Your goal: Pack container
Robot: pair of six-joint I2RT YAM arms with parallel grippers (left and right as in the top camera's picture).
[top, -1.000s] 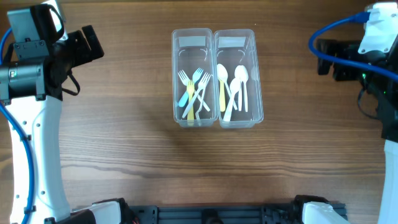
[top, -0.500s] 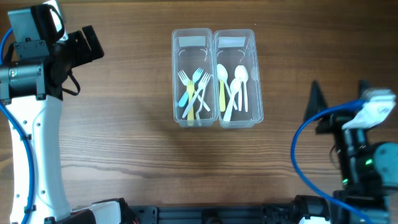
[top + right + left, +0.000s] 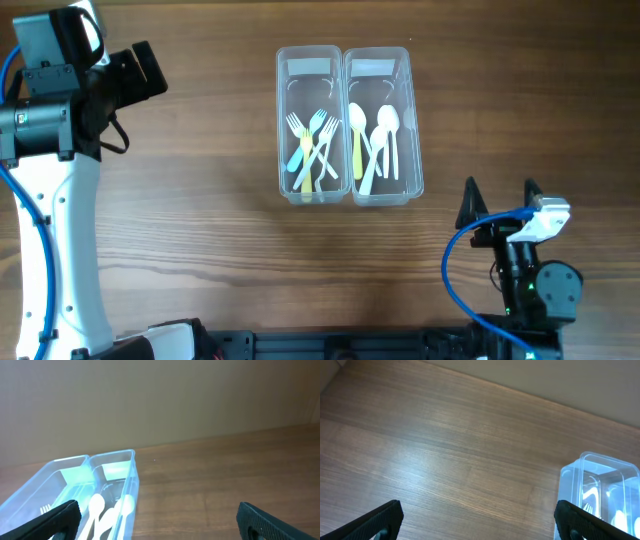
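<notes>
Two clear plastic containers stand side by side at the table's middle back. The left container (image 3: pixel 309 70) holds several forks (image 3: pixel 313 150), white, yellow and blue. The right container (image 3: pixel 378 70) holds several spoons (image 3: pixel 374 142), white and one yellow. My left gripper (image 3: pixel 145 68) is open and empty at the far left, well away from the containers; its fingertips show in the left wrist view (image 3: pixel 480 522). My right gripper (image 3: pixel 498 200) is open and empty near the front right, its fingertips spread in the right wrist view (image 3: pixel 160 520). The right container also shows there (image 3: pixel 131 467).
The left container's corner shows in the left wrist view (image 3: pixel 570 472). Bare wooden table (image 3: pixel 200 230) lies around the containers. A blue cable (image 3: pixel 452 270) loops by the right arm's base at the front edge.
The right arm has swung from the far right back down to the front right, near its base, and now points toward the back of the table. The left arm has not moved.
</notes>
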